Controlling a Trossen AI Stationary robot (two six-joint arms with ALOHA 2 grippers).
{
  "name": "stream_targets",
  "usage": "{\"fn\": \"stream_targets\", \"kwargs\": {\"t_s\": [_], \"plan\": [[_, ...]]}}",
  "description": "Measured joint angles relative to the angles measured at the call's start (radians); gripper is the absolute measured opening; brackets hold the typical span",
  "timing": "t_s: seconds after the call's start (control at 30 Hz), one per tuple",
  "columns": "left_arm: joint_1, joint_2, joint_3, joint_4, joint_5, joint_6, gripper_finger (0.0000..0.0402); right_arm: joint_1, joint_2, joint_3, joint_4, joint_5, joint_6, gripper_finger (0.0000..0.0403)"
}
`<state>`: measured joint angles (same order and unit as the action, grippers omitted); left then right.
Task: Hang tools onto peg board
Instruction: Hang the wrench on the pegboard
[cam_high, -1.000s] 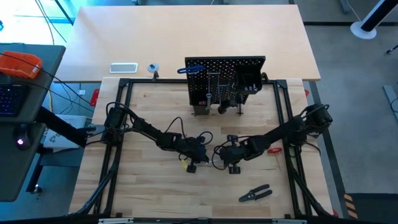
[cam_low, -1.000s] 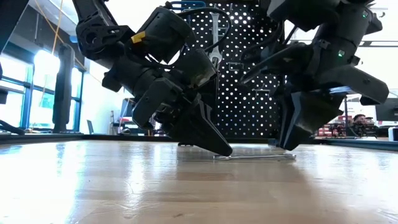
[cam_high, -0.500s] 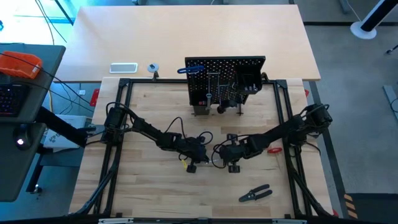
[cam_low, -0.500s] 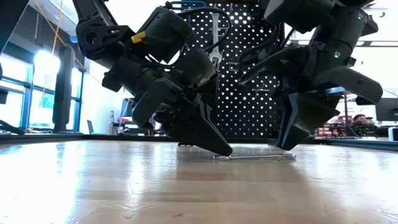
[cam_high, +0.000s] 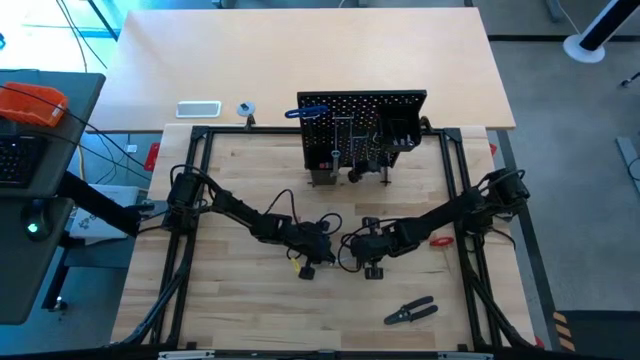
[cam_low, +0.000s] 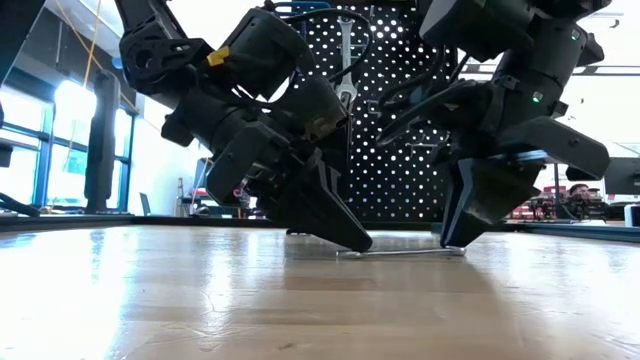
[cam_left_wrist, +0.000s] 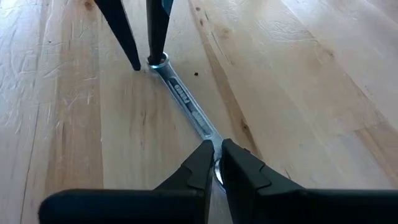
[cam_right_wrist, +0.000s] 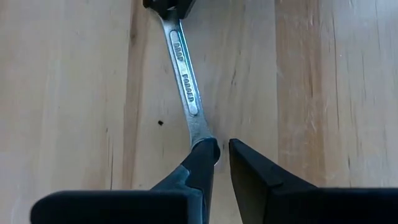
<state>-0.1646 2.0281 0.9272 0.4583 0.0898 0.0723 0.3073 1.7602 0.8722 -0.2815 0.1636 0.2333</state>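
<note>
The silver wrench (cam_left_wrist: 186, 102) lies flat on the table (cam_high: 250, 320) between our grippers: the left gripper (cam_left_wrist: 216, 163) pinches one end, the right gripper (cam_right_wrist: 222, 155) stands narrowly parted over the other. We judge this the pick-up step; next we must lift it toward the peg board (cam_high: 362, 128), well apart.

Look past the far edge of the wooden table (cam_high: 250, 320): a white rectangular tray (cam_high: 198, 108) lies on the pale desktop (cam_high: 400, 50), with a small tape roll (cam_high: 245, 109) just to its right. To your far left, an orange object (cam_high: 32, 103) rests on a dark side desk (cam_high: 70, 110). A red marker-like item (cam_high: 441, 240) lies on the wood, right of centre.
</note>
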Motion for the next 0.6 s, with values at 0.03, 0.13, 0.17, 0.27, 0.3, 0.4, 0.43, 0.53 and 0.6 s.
{"fn": "stream_targets", "kwargs": {"t_s": [0.03,0.13,0.17,0.27,0.3,0.4,0.43,0.53,0.6], "plan": [[0.0,0.0,0.0,0.0,0.001,0.0,0.0025,0.0,0.002,0.0,0.001,0.0,0.002,0.005],[-0.002,-0.006,0.0,-0.002,-0.001,0.0,0.0028,0.0,0.003,0.0,0.002,-0.001,0.002,0.005],[-0.003,-0.013,0.0,-0.005,-0.003,0.0,0.0032,0.0,0.004,0.0,0.003,-0.001,0.003,0.005],[-0.008,-0.043,-0.001,-0.008,-0.01,0.001,0.0051,0.0,0.005,0.0,0.003,-0.009,0.014,0.005],[-0.008,-0.057,-0.001,-0.004,-0.01,0.002,0.0061,-0.002,0.005,0.0,0.003,-0.012,0.02,0.005],[-0.007,-0.086,0.0,0.006,-0.012,0.004,0.0093,-0.015,0.005,0.0,0.002,-0.038,0.04,0.005],[-0.007,-0.088,0.0,0.006,-0.013,0.009,0.0104,-0.022,0.005,-0.001,0.002,-0.052,0.047,0.005],[-0.008,-0.085,-0.001,-0.001,-0.016,0.01,0.0138,-0.037,0.005,-0.001,0.002,-0.081,0.058,0.005],[-0.008,-0.076,0.0,0.002,-0.016,0.011,0.0161,-0.046,0.005,-0.001,0.004,-0.096,0.058,0.005]]}}
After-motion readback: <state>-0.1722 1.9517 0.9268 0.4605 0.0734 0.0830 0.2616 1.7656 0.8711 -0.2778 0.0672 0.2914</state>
